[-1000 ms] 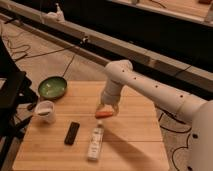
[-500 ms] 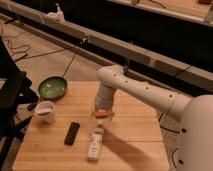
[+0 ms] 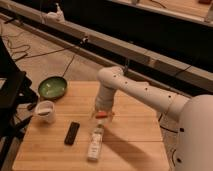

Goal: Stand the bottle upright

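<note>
Gripper [image 3: 101,119] at the arm's end hangs low over the wooden table [image 3: 135,142], fingers spread, holding nothing. Slim translucent-white plastic bottle [image 3: 94,145] lies flat just beneath it, cap end nearest. I can't tell whether they touch. Black rectangular remote [image 3: 72,133] sits left of the gripper in view.

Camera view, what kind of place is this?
Probably a robotics lab or workshop: loose cables across the floor, a wooden table of test props, and a robot arm whose pincer hovers open over the lying bottle.
</note>
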Robot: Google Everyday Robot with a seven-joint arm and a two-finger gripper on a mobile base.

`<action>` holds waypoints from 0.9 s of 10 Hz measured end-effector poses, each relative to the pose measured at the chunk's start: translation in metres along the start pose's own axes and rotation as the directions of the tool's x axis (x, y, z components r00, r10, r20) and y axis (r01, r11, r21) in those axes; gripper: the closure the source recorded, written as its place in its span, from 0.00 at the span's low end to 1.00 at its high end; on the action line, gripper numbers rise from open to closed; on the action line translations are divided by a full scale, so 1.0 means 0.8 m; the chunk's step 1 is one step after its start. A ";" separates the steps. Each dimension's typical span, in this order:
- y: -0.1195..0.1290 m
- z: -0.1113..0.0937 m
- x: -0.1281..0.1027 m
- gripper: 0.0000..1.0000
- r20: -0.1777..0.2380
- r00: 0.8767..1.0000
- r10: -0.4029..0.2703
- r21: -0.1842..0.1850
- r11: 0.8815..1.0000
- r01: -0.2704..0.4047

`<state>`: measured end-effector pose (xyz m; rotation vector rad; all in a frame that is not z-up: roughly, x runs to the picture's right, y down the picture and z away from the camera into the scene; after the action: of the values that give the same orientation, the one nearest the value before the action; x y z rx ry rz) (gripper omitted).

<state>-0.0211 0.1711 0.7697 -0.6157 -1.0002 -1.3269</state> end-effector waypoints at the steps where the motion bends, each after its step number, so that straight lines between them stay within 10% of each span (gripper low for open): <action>1: 0.000 0.011 0.001 0.34 0.021 1.000 0.005 0.000 1.000 -0.005; 9: 0.016 0.059 0.020 0.34 0.101 0.993 0.052 -0.045 0.998 -0.048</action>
<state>-0.0212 0.2052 0.8079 -0.7425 -1.0353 -1.2854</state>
